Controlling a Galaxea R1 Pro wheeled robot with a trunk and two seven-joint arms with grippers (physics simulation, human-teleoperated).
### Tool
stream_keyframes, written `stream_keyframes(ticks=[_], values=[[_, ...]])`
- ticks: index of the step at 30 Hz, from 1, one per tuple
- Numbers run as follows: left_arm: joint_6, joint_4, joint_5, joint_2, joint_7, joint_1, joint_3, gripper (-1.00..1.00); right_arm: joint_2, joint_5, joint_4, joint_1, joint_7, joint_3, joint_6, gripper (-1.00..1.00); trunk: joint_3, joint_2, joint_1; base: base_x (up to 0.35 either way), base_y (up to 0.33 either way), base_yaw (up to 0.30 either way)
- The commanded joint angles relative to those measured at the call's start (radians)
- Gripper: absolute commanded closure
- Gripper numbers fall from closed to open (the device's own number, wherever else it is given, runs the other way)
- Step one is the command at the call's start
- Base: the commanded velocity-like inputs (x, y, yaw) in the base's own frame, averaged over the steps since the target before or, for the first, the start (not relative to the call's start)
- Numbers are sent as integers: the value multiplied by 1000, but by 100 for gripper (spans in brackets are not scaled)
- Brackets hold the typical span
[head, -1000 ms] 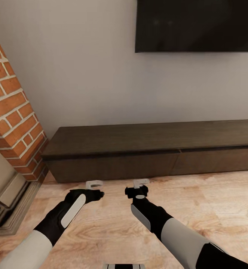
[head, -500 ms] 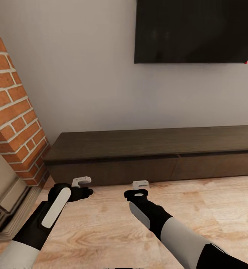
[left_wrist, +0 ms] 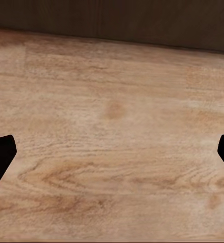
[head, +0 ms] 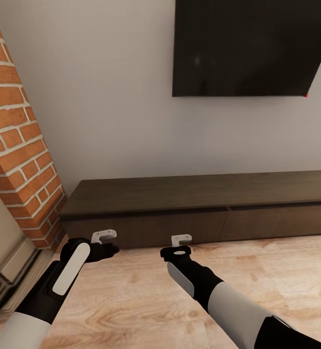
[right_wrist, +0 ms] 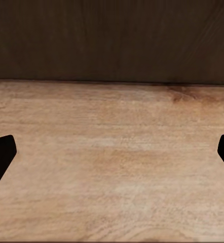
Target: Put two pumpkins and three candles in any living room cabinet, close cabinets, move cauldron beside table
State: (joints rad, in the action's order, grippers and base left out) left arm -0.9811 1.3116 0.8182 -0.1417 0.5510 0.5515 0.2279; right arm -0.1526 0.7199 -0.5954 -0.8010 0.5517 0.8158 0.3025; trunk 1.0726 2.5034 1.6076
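The cabinet (head: 194, 209) is a long low dark-brown unit against the wall, and its drawer fronts sit flush and closed. My left gripper (head: 104, 236) hangs open just above the floor in front of the cabinet's left end. My right gripper (head: 181, 239) is open too, in front of the left drawer front. In the left wrist view the left gripper (left_wrist: 112, 154) has its dark fingertips (left_wrist: 0, 157) far apart over bare floor. The right gripper (right_wrist: 112, 152) stands the same way, facing the cabinet front (right_wrist: 112, 38). Both hold nothing. The pumpkins, candles, cauldron and table are out of view.
A red brick fireplace (head: 17, 155) juts out at the left, close to my left arm, with its hearth edge (head: 10, 286) low on the floor. A black TV (head: 247, 48) hangs on the wall above the cabinet. Pale wood floor (head: 257, 261) stretches to the right.
The head camera has tilted upward, so the TV and cabinet sit lower in the picture. My left arm has swung leftward toward the fireplace. The right arm has barely moved.
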Motion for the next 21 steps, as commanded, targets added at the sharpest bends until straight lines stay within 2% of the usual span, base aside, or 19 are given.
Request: stream_keyframes(ticks=[1, 6, 16, 21], values=[[-1, 1, 10, -2, 10, 1, 2, -100, 1, 5, -2, -1, 8, 6, 4, -100, -3, 0, -1, -218, 13, -1], [-1, -1, 10, 1, 10, 1, 2, -100, 1, 4, -3, -1, 8, 8, -3, -100, -22, -1, -3, -187, 25, 0], [-1, -6, 10, 2, 10, 1, 2, -100, 1, 4, -3, -1, 7, 8, 3, -100, -46, -4, -8, -14, 2, 0], [-1, -6, 10, 3, 10, 1, 2, -100, 1, 4, -3, -1, 7, 8, -3, -100, -58, -39, -27, 0, 0, 0]])
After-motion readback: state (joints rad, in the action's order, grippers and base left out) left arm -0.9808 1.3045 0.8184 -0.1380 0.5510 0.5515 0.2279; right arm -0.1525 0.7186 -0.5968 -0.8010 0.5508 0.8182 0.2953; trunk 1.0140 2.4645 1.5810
